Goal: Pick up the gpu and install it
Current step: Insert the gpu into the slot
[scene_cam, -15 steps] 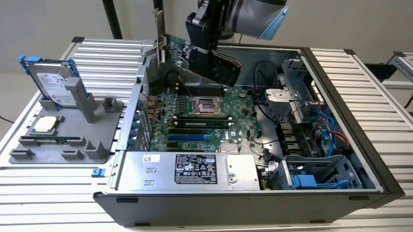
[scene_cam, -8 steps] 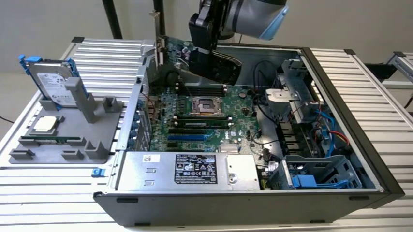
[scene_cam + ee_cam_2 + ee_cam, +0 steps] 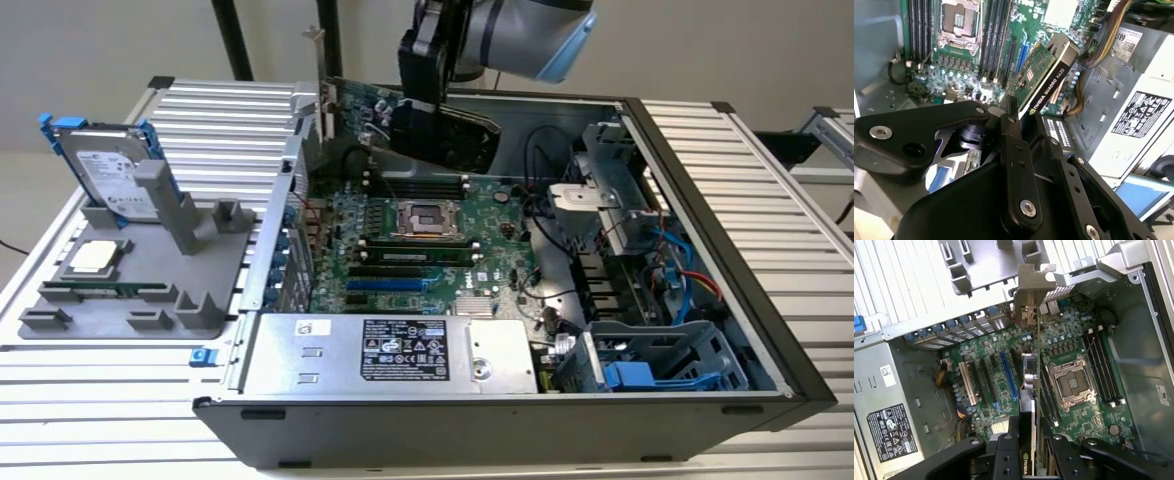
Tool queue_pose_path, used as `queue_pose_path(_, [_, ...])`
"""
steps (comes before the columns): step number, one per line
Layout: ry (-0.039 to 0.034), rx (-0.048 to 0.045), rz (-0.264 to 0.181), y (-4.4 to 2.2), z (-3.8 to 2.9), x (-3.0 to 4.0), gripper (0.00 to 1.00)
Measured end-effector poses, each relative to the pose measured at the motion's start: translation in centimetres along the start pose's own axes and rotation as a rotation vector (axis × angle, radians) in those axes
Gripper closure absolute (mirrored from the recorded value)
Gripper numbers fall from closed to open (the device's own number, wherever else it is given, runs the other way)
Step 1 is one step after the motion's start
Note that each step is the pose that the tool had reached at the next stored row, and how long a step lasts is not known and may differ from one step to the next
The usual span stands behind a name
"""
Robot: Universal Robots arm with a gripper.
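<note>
My gripper (image 3: 424, 125), jaws clenched on the gpu (image 3: 363, 110), holds it edge-down over the board (image 3: 340, 225), at twelve o'clock from the socket (image 3: 427, 215) in the exterior view, bracket (image 3: 1029, 295) toward the rear wall (image 3: 949, 330) to suit the slots (image 3: 1007, 372).

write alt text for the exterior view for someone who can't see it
The robot arm's hand holds the gpu on edge over the motherboard of an open computer case lying on its side. At the exterior view's left, a grey holder carries a hard drive with blue rails.
</note>
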State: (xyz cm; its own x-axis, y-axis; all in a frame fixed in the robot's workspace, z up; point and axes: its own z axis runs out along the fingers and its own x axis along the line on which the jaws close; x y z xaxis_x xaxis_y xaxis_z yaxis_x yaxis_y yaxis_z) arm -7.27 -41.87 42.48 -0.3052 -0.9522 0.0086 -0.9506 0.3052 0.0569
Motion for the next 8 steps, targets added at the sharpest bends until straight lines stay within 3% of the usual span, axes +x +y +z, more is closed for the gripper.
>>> queue_pose_path(8, [0.0052,0.0008,-0.091,0.0,-0.01,0.0,1.0])
